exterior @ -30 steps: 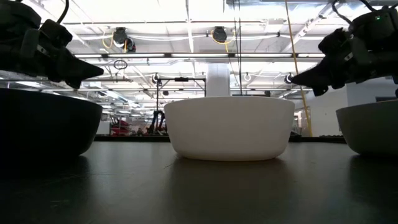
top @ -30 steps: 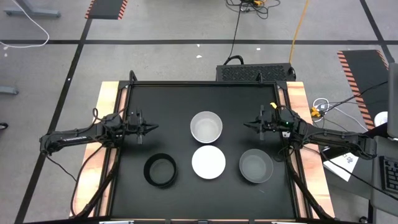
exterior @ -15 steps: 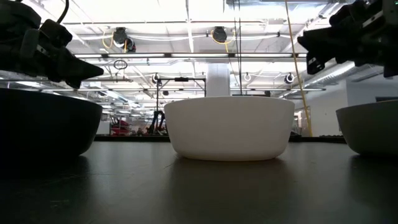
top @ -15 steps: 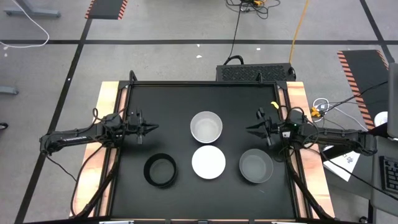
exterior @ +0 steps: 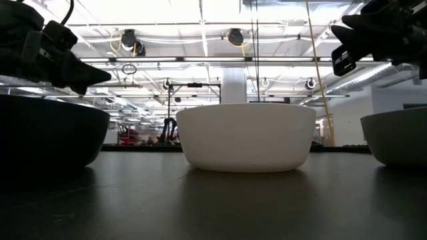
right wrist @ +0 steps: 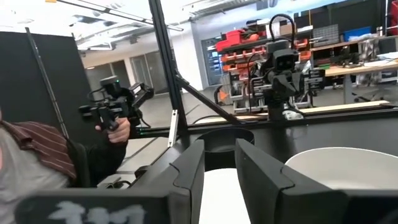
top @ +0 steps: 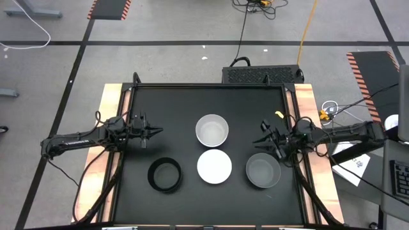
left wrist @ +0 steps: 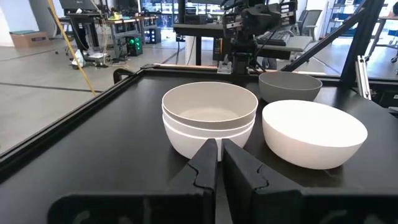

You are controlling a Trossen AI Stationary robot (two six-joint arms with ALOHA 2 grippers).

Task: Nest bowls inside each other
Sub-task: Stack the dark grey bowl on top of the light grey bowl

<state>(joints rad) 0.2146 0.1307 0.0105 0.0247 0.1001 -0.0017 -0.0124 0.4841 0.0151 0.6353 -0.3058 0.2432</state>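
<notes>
Hovering over the right side of the black worktop [top: 185, 108], the right gripper [top: 262, 142] sits just above and beside the far rim of the grey bowl [top: 263, 170], which stands near the right edge toward the front. Its fingers [right wrist: 189, 168] stand a little apart with a clear gap between them, and nothing is held there. Past them the right wrist view shows the rim of a white bowl and, across the worktop, the black bowl [right wrist: 229, 138]; beyond the table a person's hand [right wrist: 118, 129] grips a handheld controller.

The left gripper [top: 155, 131] waits above the left side of the worktop, pointing toward the middle. Its fingers [left wrist: 208, 163] are all but closed, with only a thin slit between them, and they hold nothing.

Four bowl positions show on the worktop. Near the centre stands a white bowl stack [top: 212, 130]; the left wrist view shows three bowls nested, the three rims lying close together. Just in front of it, nearer the front edge, a single white bowl [top: 214, 166] stands upright, close to the stack but not touching. The black bowl [top: 164, 175] sits toward the front left, well apart from the white ones. The grey bowl is on the opposite side, to the right of the single white bowl.

In the low view the white bowl [exterior: 246, 137] fills the middle, the black bowl [exterior: 47, 133] is at one side and the grey one [exterior: 397, 137] at the other, with both grippers raised above rim height
</notes>
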